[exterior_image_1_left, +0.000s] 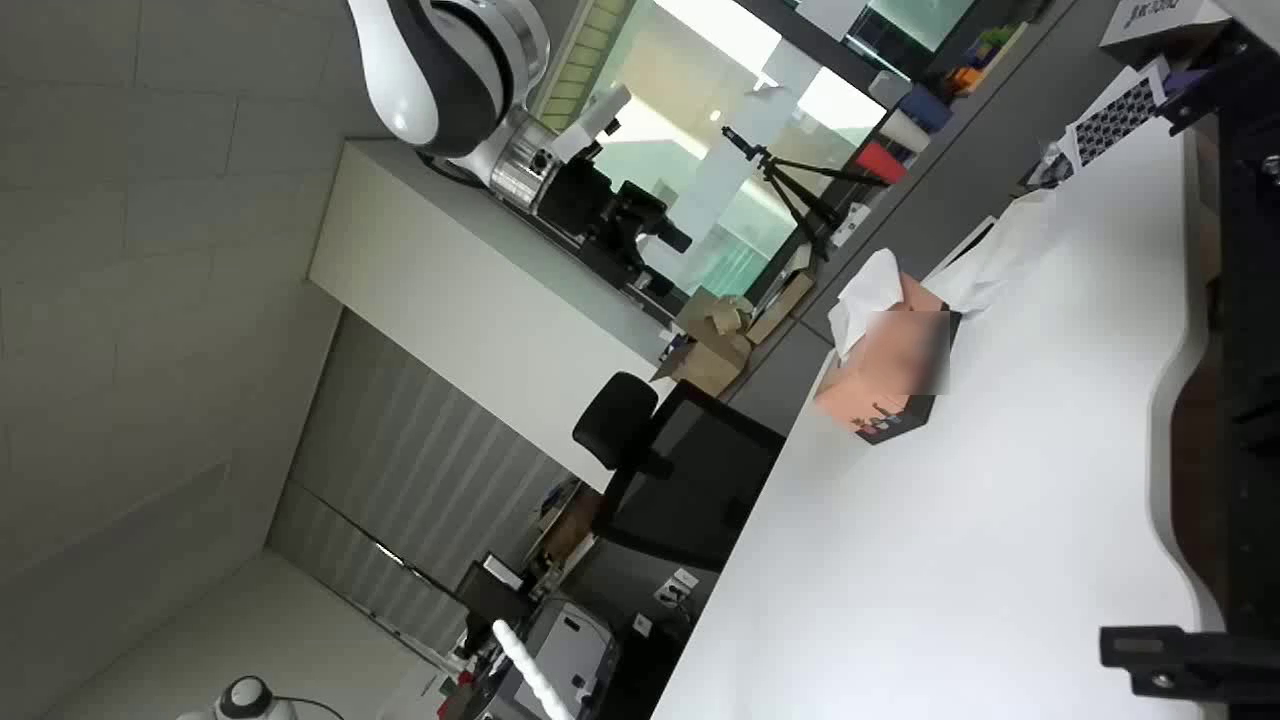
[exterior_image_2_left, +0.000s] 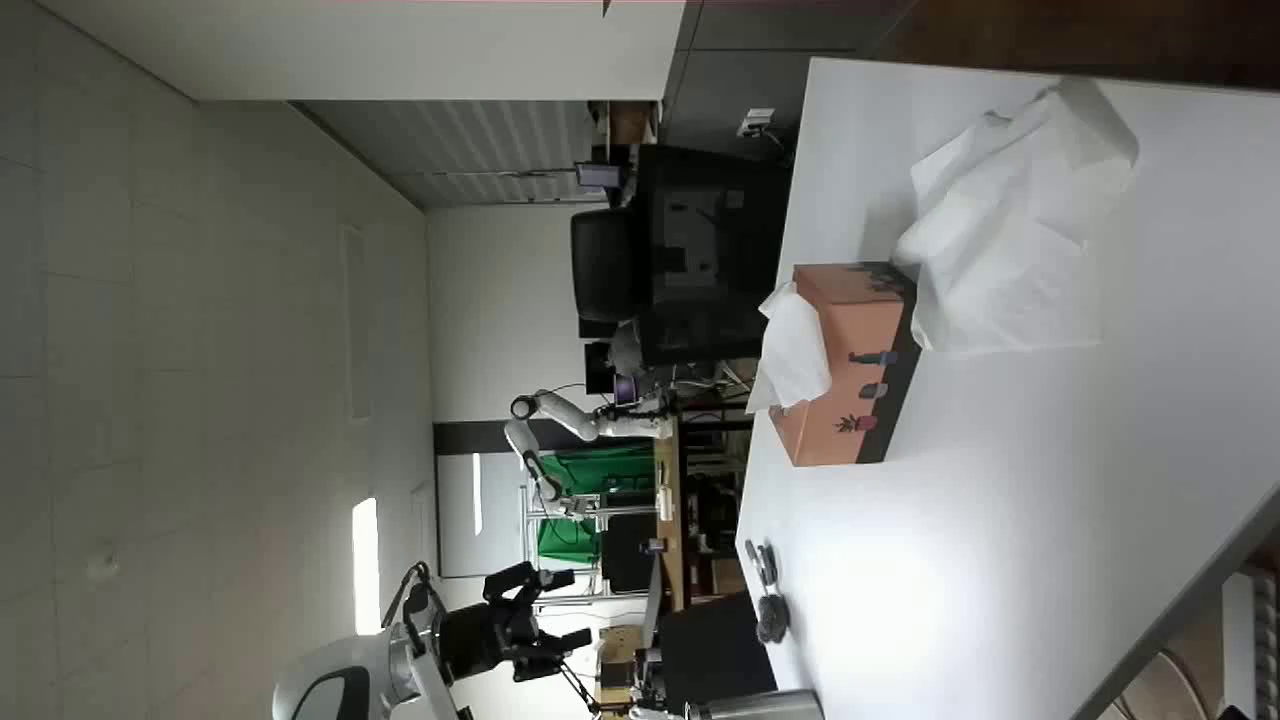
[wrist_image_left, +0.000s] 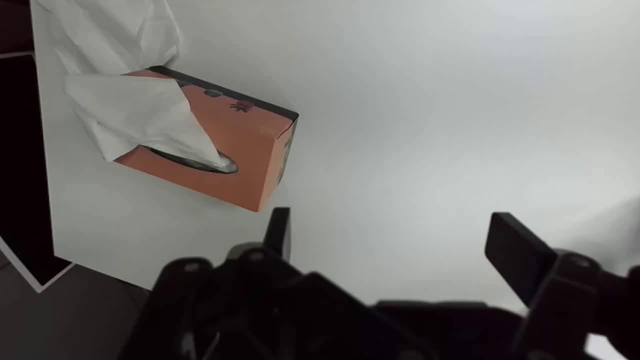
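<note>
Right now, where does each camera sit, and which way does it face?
Wrist view: mounted on the wrist, slanting down at the table and tissue box; the open gripper shows.
An exterior view: above table height, rolled sideways, facing across the table, window beyond; arm and gripper, top.
An exterior view: above table height, rolled sideways, facing a chair beyond the tissue box; arm's end and gripper, lower left.
Shared by both exterior views: table, tissue box, arm and gripper.

No lettering legible
White box (exterior_image_1_left: 1165, 27), well apart from the tissue box (exterior_image_1_left: 880, 360): dark print (exterior_image_1_left: 1150, 12) too unclear to read.
</note>
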